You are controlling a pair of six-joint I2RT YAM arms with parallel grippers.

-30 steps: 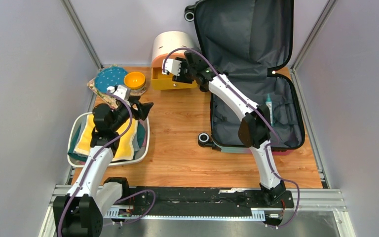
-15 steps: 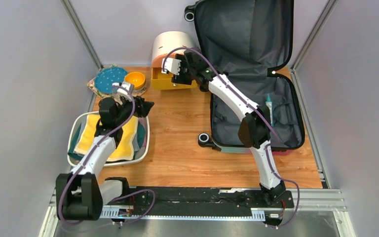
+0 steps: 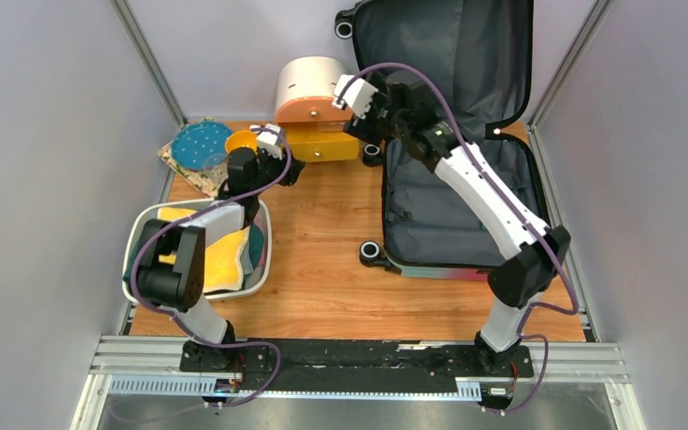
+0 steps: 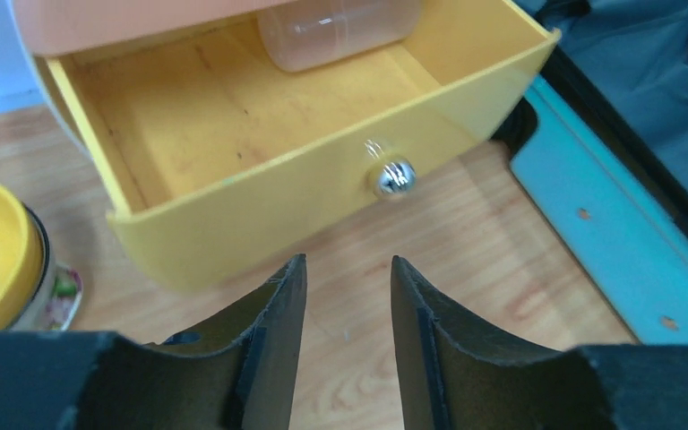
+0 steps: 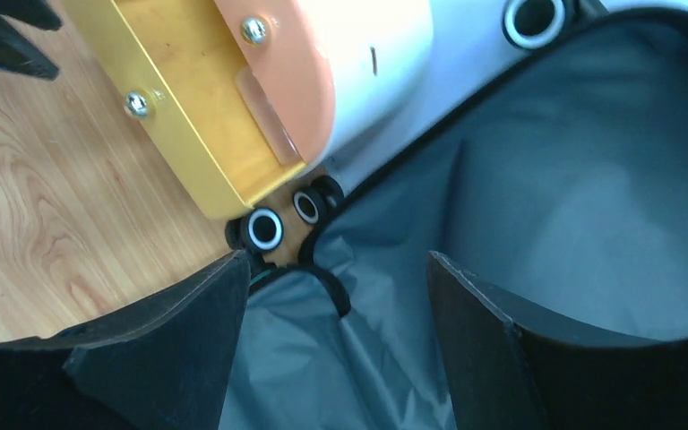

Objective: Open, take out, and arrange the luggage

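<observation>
Pink-to-teal hard-shell luggage point(image 3: 412, 224) lay open at 3 o'clock on the wooden table point(image 3: 322, 269); base flat, lid propped upright against the back wall, presumably for access; long axis ran 9–3, wheels toward 9. Round cream drawer cabinet point(image 3: 309, 76) stood at 11; its yellow drawer point(image 4: 260, 193) was out. Right gripper point(image 5: 336, 269) hovered over the luggage's 10 o'clock corner, jaws wide, empty; left gripper point(image 4: 348, 269) half open, empty, aimed at the chrome knob point(image 4: 394, 177), likely to work the drawer.

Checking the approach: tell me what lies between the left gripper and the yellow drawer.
Only bare wooden table lies between the left gripper and the drawer front, as the left wrist view shows.
</observation>
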